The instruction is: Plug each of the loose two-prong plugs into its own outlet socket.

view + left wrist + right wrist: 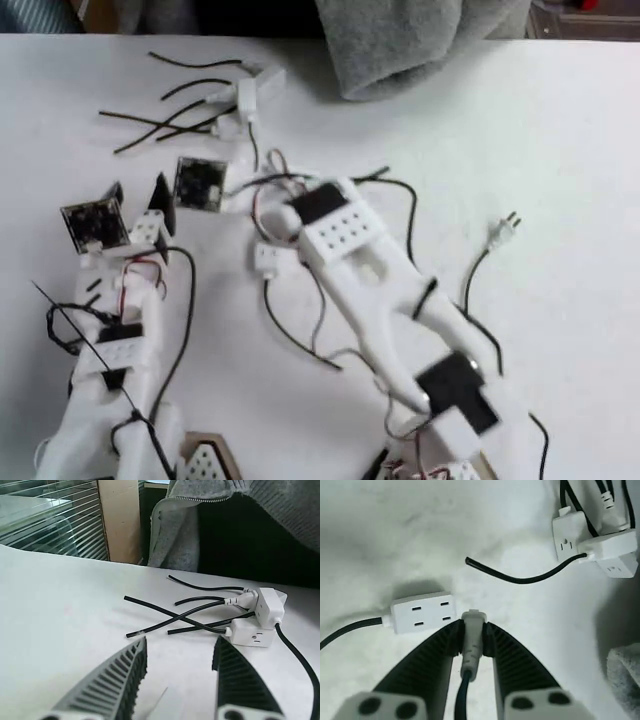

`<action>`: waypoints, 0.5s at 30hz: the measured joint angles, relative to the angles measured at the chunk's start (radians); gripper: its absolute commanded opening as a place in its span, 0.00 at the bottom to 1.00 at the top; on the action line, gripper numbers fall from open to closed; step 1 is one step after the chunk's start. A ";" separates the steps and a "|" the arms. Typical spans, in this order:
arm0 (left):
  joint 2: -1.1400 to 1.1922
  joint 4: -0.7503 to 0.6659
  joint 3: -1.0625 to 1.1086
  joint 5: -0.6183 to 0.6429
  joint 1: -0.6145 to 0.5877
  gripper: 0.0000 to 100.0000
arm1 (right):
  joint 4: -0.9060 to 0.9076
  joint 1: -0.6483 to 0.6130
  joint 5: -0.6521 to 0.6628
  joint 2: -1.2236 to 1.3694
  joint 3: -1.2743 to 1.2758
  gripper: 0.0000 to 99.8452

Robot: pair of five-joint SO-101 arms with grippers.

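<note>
Plug in right tool, just beside outlet

Overhead, two wrist close-ups; shared outlets

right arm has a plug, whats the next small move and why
Probably nudge the plug across over the outlet block and line it up with a slot pair: the right jaws are shut on it, and its tip sits beside the block's edge, not over the slots.
</note>
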 measured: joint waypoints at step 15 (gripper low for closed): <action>0.000 0.000 0.000 0.000 0.005 0.22 | 0.358 0.009 0.060 0.381 -0.488 0.02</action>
